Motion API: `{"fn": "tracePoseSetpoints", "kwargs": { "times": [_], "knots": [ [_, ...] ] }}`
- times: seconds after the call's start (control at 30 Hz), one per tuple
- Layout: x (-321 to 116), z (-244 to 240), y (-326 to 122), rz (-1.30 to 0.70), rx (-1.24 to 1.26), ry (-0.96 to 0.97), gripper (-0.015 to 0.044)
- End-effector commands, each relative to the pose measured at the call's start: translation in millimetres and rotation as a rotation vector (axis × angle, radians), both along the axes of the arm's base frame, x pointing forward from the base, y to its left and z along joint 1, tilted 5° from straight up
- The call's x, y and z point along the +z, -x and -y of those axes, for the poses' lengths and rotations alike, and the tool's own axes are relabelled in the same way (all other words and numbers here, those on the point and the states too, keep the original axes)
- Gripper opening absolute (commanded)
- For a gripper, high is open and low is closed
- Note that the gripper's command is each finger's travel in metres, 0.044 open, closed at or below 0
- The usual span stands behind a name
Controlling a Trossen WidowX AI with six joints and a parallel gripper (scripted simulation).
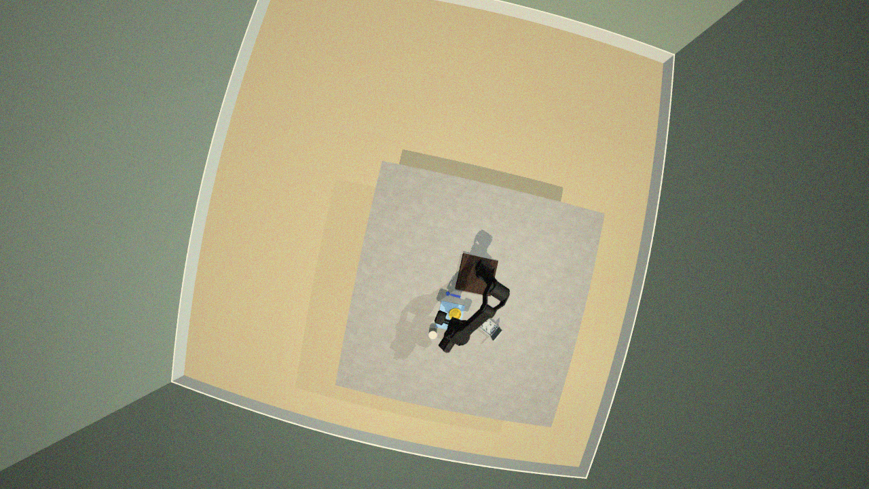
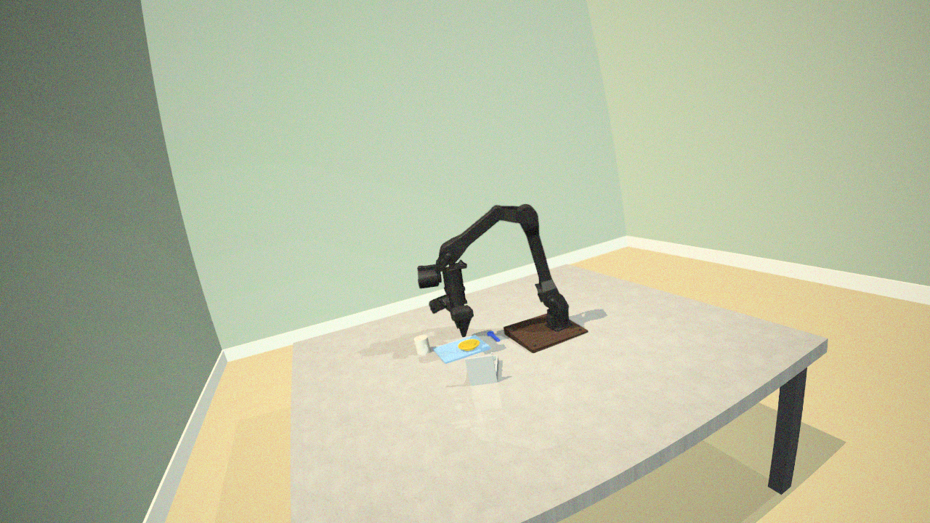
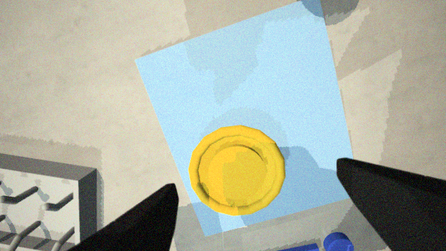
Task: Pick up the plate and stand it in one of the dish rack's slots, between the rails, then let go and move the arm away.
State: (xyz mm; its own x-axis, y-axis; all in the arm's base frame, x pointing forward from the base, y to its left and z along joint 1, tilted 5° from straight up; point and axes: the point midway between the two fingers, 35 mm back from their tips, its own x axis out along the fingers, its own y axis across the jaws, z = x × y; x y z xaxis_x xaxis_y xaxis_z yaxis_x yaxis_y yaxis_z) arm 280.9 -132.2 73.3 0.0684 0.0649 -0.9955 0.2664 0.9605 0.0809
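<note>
Plate (image 3: 237,170) lies flat below the open, empty pincer (image 3: 258,178)

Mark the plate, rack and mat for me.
plate (image 3: 237,171), wrist view, centre of the yellow dish.
rack (image 3: 45,199), wrist view, its white base between the rails.
mat (image 3: 272,80), wrist view, bare blue surface above the plate.

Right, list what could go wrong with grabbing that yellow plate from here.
1. The plate lies flat on the blue mat; the open hand may slide off its low rim or pinch the mat.
2. The blue item sits close by and could get knocked.
3. The dish rack is near; a tilted plate may hit its rails.
</note>
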Motion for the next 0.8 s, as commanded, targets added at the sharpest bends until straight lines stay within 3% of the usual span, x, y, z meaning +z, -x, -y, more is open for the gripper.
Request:
{"fn": "tracePoseSetpoints", "kwargs": {
  "times": [0.0,0.77],
  "knots": [
    [7,-13,8,-0.044,0.115,0.005,0.0400],
    [-19,-14,7,-0.046,0.121,0.005,0.0400]
  ]
}}
